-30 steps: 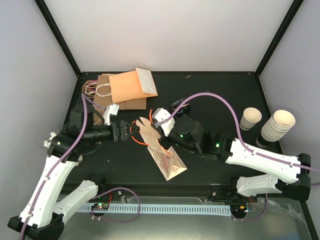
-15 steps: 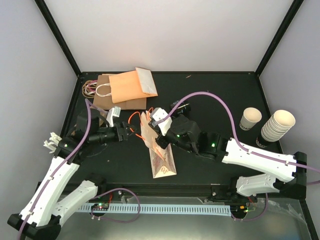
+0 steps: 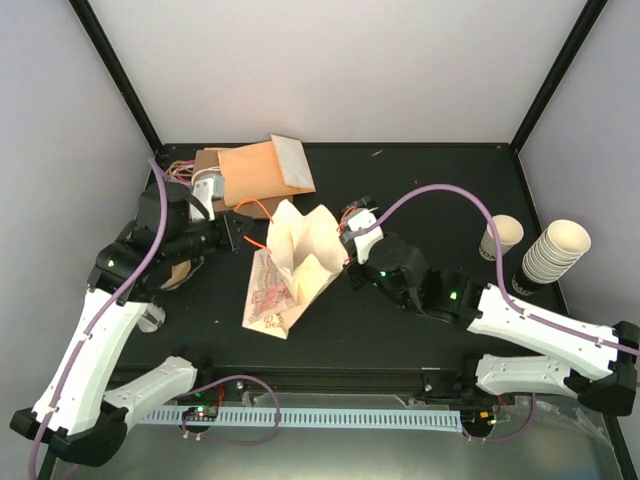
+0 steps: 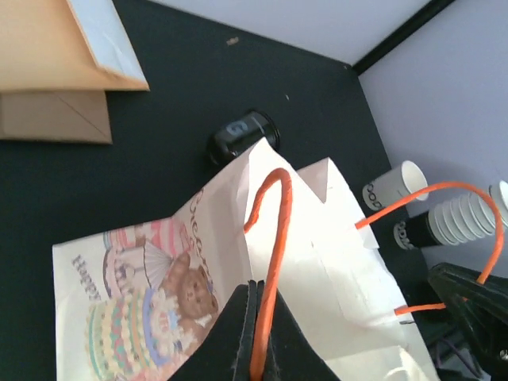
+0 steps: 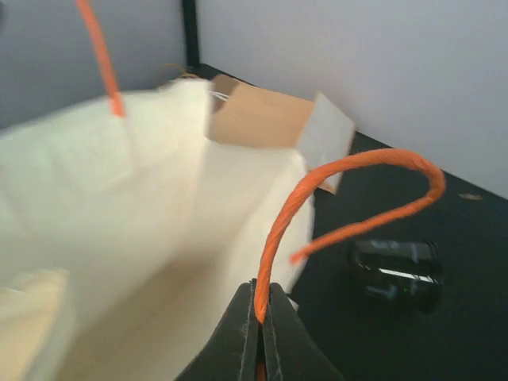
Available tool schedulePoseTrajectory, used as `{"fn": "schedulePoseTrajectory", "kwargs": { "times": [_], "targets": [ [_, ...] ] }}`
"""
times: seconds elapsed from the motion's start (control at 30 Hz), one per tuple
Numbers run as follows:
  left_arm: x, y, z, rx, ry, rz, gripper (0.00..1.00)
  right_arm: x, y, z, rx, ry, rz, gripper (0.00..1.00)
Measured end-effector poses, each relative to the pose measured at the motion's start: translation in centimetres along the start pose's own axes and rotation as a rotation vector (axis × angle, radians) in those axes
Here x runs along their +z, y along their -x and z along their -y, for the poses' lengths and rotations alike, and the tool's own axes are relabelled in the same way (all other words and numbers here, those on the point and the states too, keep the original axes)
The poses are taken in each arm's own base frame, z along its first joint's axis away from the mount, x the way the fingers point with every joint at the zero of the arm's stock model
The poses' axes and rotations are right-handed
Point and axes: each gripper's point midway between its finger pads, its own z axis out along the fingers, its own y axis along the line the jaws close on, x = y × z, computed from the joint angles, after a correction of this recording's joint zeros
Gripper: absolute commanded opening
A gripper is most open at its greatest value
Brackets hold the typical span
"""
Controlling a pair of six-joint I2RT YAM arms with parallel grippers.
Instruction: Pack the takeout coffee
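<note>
The takeout coffee (image 3: 500, 238) is a small cream cup with dark print, standing at the table's right; the left wrist view also shows the cup (image 4: 393, 184). A white gift bag (image 3: 295, 265) with a bear print and orange handles sits mid-table, its mouth spread open. My left gripper (image 3: 240, 232) is shut on the bag's left handle (image 4: 274, 230), seen pinched between the jaws of that gripper (image 4: 258, 317). My right gripper (image 3: 345, 250) is shut on the other handle (image 5: 349, 171), the cord clamped in the gripper (image 5: 260, 305). The bag's inside (image 5: 119, 206) looks empty.
A tall stack of cream cups (image 3: 555, 250) stands just right of the single cup. Flat orange and brown paper bags (image 3: 255, 175) lie at the back left. A small black cylinder (image 5: 395, 274) lies on the table behind the bag.
My left gripper has closed on the left orange handle. Both arms shifted apart, and the flat bag now stands with its mouth pulled open.
</note>
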Motion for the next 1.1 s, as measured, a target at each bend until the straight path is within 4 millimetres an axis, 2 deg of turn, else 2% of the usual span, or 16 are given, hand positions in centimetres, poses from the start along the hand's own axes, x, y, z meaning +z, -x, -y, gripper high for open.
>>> {"fn": "schedulePoseTrajectory", "kwargs": {
  "times": [0.13, 0.33, 0.47, 0.7, 0.9, 1.0, 1.1],
  "targets": [
    [-1.2, 1.6, 0.1, 0.053, 0.050, 0.045, 0.02, -0.6, -1.0, 2.9, 0.065, -0.078, -0.015, 0.01],
    [-0.4, 1.3, -1.6, 0.078, 0.149, -0.006, 0.02, -0.9, -2.7, 4.8, 0.098, -0.141, -0.062, 0.01],
    [-0.2, 1.9, -1.5, 0.103, 0.168, -0.023, 0.02, -0.8, -4.0, 5.1, 0.100, -0.153, -0.098, 0.01],
    [-1.7, 4.6, 0.5, 0.177, 0.181, 0.004, 0.02, -0.7, -6.0, 4.8, 0.100, -0.136, -0.144, 0.03],
    [-0.9, 4.7, 3.0, 0.281, 0.178, -0.035, 0.01, -0.6, -6.2, 4.1, 0.110, -0.097, -0.153, 0.05],
    [-0.6, 4.7, 3.5, 0.328, 0.215, -0.052, 0.01, -0.5, -6.3, 3.7, 0.113, -0.081, -0.159, 0.05],
    [-0.7, 5.7, 3.9, 0.370, 0.259, -0.037, 0.01, -0.3, -6.6, 3.6, 0.122, -0.079, -0.170, 0.05]
  ]
}}
